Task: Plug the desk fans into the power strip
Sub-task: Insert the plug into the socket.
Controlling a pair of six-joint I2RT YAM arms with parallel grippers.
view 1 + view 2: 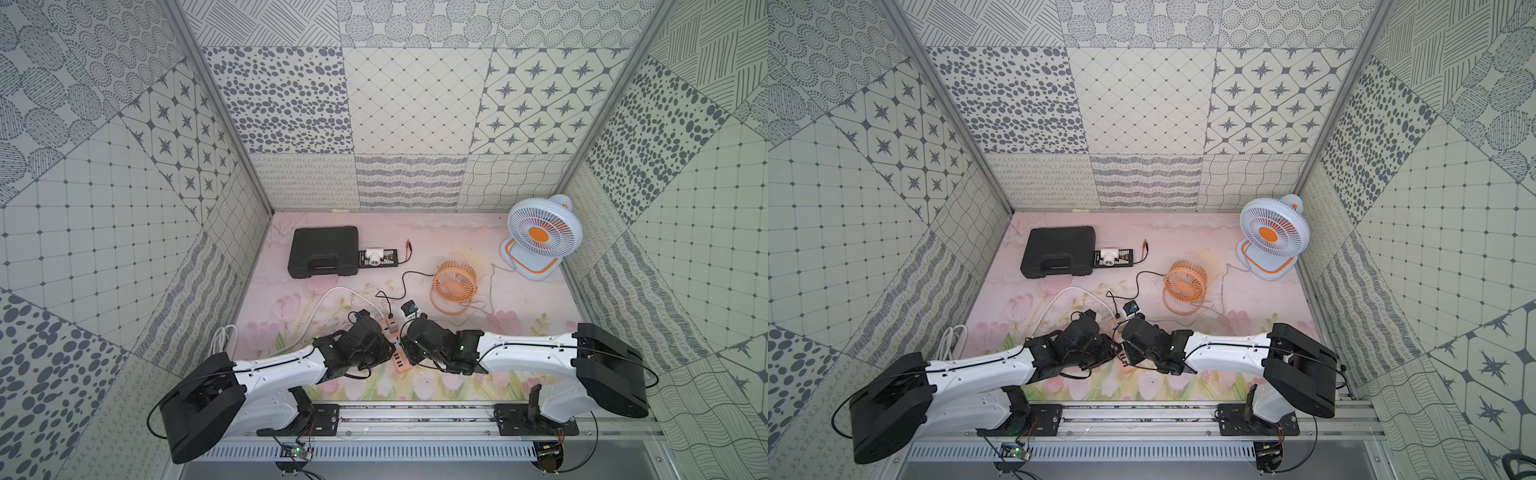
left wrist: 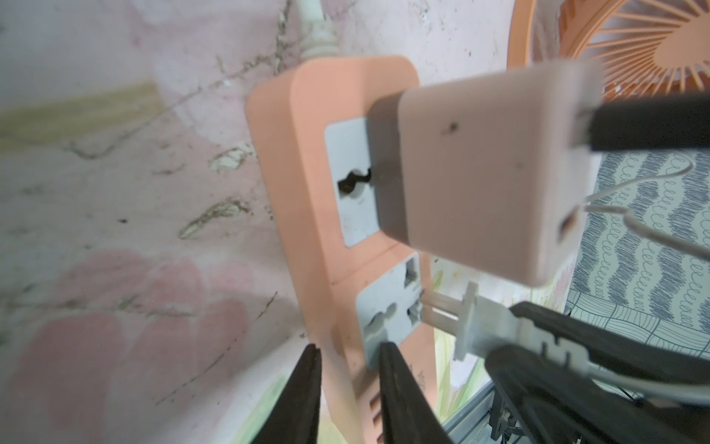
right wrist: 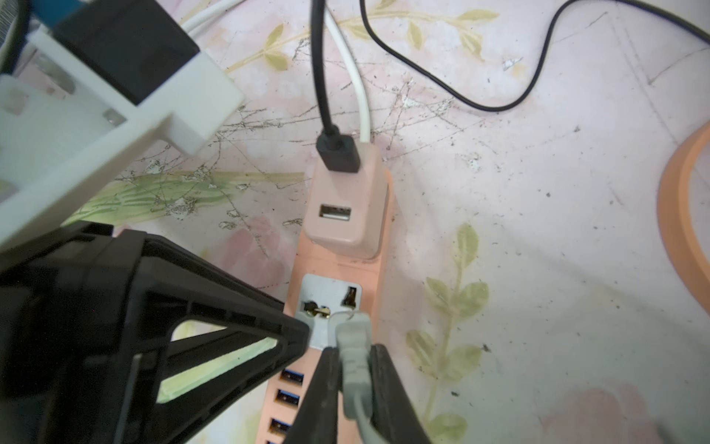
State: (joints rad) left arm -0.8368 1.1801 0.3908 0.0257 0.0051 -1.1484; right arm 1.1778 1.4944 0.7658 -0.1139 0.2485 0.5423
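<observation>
Top views: we see the desk fan (image 1: 540, 232) standing far right, well apart from the power strip (image 1: 400, 356), which lies near-centre and is mostly hidden from above

Left wrist: left gripper (image 2: 349, 384) has its jaws narrow, one finger on each side of the strip's near half and touching it. To us that looks like a bracing pinch. The far socket is taken by a pink adapter (image 2: 480, 177); the near socket (image 2: 378, 307) is free. The white plug (image 2: 474, 326) has its prongs (image 2: 438, 311) with only the tips at the slots, most of their length bare

Right wrist: right gripper (image 3: 353, 351) is almost closed, clamped on the plug body, with the cord (image 3: 361, 417) trailing out between its fingers. The plug sits right over the near socket

We judge: plug picked, strip steadied, prongs lined up. Left to do: push it fully home, then release both. We can't trace here which fan the cord runs to
</observation>
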